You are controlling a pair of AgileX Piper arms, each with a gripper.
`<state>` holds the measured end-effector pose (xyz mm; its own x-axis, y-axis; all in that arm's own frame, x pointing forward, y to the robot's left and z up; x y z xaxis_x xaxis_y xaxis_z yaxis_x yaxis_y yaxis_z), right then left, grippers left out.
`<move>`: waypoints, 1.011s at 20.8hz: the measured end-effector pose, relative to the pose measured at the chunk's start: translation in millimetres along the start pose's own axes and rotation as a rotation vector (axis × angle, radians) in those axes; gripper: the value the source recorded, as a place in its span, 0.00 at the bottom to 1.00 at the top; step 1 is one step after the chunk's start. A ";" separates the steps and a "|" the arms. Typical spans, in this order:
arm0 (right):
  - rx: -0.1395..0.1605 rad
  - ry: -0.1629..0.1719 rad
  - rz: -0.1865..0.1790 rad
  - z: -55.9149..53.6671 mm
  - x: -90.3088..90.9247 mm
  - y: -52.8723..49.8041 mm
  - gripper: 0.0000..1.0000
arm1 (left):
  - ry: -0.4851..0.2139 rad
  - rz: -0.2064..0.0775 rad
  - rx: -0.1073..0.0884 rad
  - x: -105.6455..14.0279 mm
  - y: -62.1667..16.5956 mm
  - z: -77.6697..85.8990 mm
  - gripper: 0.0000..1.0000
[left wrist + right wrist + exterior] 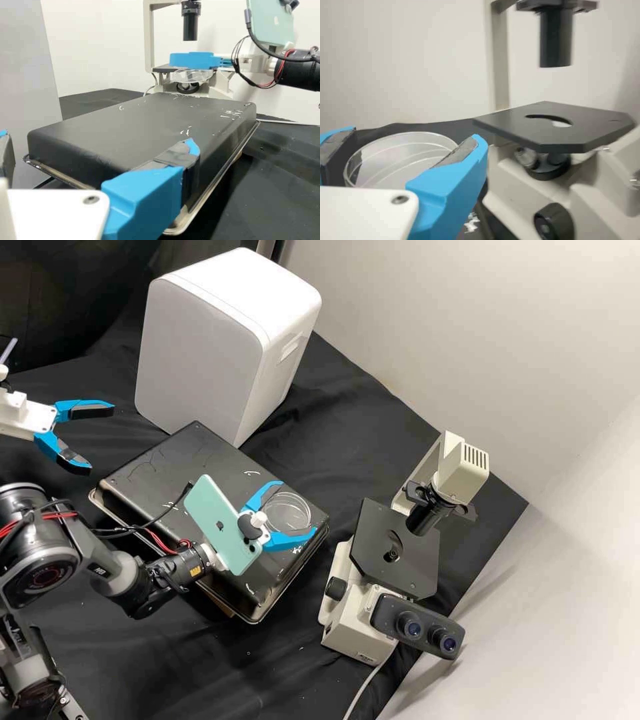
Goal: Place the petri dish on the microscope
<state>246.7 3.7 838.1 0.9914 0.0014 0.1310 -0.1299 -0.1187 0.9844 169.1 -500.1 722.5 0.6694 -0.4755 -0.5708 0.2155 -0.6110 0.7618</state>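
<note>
A clear round petri dish (pixel 288 512) sits between the blue fingers of my right gripper (pixel 298 508), which is shut on it over the tray corner nearest the microscope. In the right wrist view the dish (pixel 395 159) fills the gap of the gripper (pixel 407 145), and the microscope's black stage (pixel 555 125) with its round hole lies just beyond, under the objective (pixel 555 35). The microscope (pixel 400 560) stands at the right of the bench, its stage (pixel 393 547) bare. My left gripper (pixel 97 440) hangs open at the far left, apart from the dish.
A black block on a metal tray (pixel 167 473) lies in the middle of the bench, close in front of my left gripper (pixel 97 142). A white box-shaped appliance (pixel 223 333) stands behind it. A pale green phone (pixel 220 523) rides on the right arm. White walls close off the right side.
</note>
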 end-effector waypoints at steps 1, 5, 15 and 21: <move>0.001 0.003 -0.013 -0.6 0.0 -3.2 0.00 | 0.000 -0.001 -0.001 0.1 -0.3 -0.1 1.00; -0.003 0.009 -0.067 -2.5 -1.2 -16.3 0.00 | 0.001 -0.006 -0.003 0.4 -1.2 -0.5 1.00; -0.039 -0.051 -0.137 10.6 2.0 -37.3 0.00 | 0.002 -0.009 -0.005 0.6 -1.9 -0.7 1.00; -0.046 -0.072 -0.165 16.7 3.3 -45.0 1.00 | 0.002 -0.009 -0.005 0.6 -1.9 -0.7 1.00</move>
<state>256.1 -7.6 792.2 0.9977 -0.0545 -0.0403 0.0360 -0.0774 0.9964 169.6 -498.8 720.9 0.6687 -0.4686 -0.5773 0.2254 -0.6121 0.7580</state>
